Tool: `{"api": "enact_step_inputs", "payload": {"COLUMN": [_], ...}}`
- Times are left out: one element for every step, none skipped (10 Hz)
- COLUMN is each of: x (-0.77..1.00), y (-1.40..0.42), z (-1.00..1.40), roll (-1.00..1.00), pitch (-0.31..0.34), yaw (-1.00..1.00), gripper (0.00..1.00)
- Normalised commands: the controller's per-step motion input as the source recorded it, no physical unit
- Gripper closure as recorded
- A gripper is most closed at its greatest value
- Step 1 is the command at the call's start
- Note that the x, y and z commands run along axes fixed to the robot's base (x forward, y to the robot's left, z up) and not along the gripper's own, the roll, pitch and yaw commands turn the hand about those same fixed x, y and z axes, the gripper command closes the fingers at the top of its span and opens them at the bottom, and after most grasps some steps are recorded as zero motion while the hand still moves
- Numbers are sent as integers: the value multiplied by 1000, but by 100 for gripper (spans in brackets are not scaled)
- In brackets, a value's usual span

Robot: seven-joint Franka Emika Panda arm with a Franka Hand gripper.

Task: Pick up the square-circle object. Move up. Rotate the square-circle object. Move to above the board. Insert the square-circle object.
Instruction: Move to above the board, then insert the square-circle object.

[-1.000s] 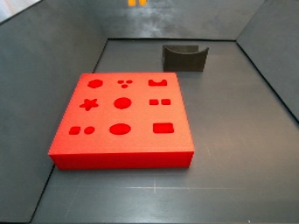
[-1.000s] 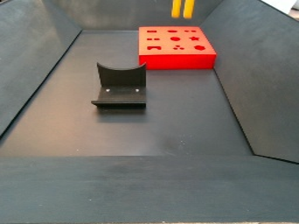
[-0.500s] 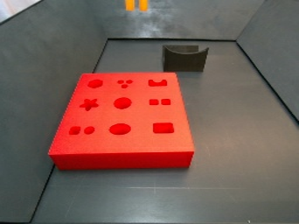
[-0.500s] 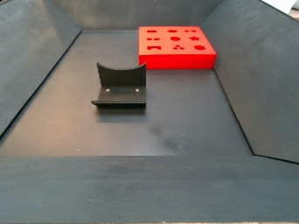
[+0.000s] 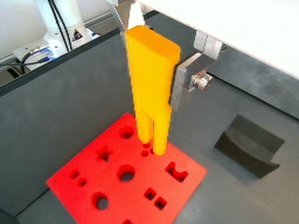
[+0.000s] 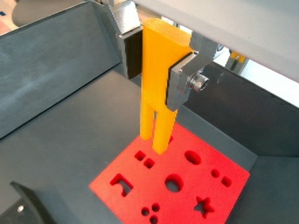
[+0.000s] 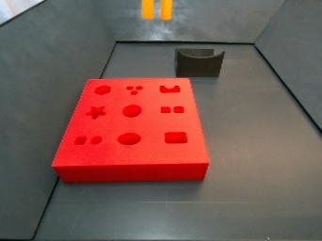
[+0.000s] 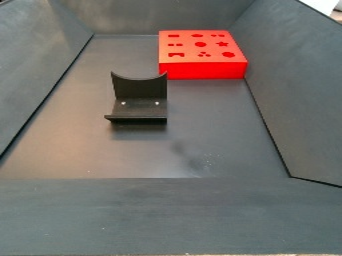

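In both wrist views my gripper (image 5: 155,74) (image 6: 158,74) is shut on the square-circle object (image 5: 149,96) (image 6: 156,109), a long orange-yellow bar. The bar hangs upright, its two short prongs pointing down, held near its upper end. Below the prongs lies the board (image 5: 70,194) (image 6: 146,179), a flat red block with a grid of shaped holes. The prongs hang well above the board's top and do not touch it. In a side view only the prong tips of the square-circle object (image 7: 156,9) poke in at the upper edge, beyond the board (image 7: 151,125). The gripper is out of both side views.
The dark fixture (image 7: 199,62) (image 8: 136,98) stands on the floor apart from the board (image 8: 203,68); it also shows in the wrist views as a fixture (image 5: 249,144) (image 6: 24,206). Sloping grey walls close in the floor on all sides.
The prong tips have come a little lower and to the right at a side view's upper edge. A second ago they also showed above the board from the opposite side; now they do not.
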Motion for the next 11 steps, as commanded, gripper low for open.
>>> {"api": "enact_step_inputs", "payload": {"x": [140, -163, -126, -114, -143, -451, -697, -754, -843, -846, -717], "y": [-215, -709, -714, -720, -731, -603, -297, -271, -266, -251, -283], "z": [47, -731, -726, -726, -743, -726, -766, -751, -740, -697, -571], "roll": [90, 179, 189, 191, 190, 63, 0, 0, -13, -31, -54], "pitch": [139, 111, 124, 130, 129, 4, -73, -109, -179, -219, -270], "yaw": [6, 509, 494, 489, 463, 360, 317, 314, 246, 211, 283], "gripper": [100, 100, 100, 100, 100, 100, 100, 100, 100, 100, 100]}}
